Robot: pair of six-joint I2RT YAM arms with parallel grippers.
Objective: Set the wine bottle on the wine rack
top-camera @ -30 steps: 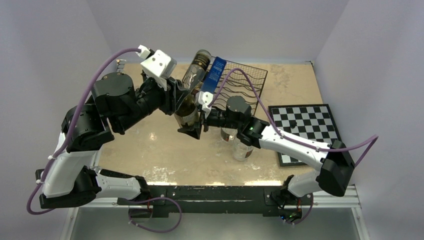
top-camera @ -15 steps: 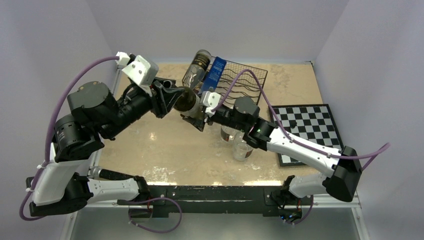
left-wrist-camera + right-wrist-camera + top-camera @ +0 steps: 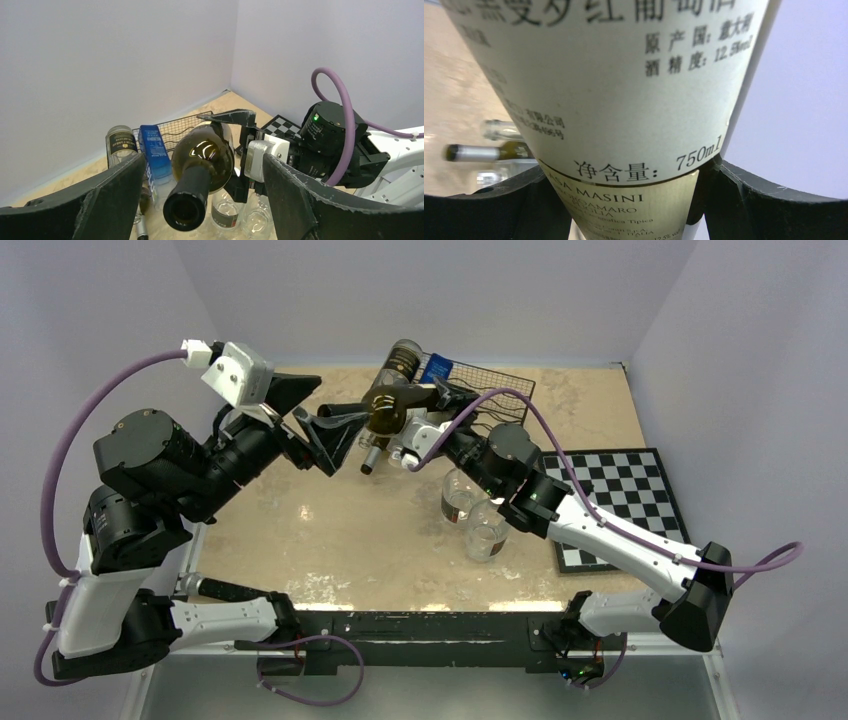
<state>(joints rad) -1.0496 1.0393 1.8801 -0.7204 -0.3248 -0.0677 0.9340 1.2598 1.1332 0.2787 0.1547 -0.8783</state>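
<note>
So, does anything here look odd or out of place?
Yes. A capped bottle lies on its side in the rack, not upright. Near it the right pincer holds the wine bottle sideways in mid-air, not yet on the wine rack.

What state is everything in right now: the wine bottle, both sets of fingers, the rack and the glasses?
Wine bottle: held in the air, roughly level, not racked.
Left fingers: open, off the bottle.
Right fingers: shut on the wine bottle.
Rack: holds a clear bottle, a capped bottle and a blue box.
Glasses: upright.
</note>
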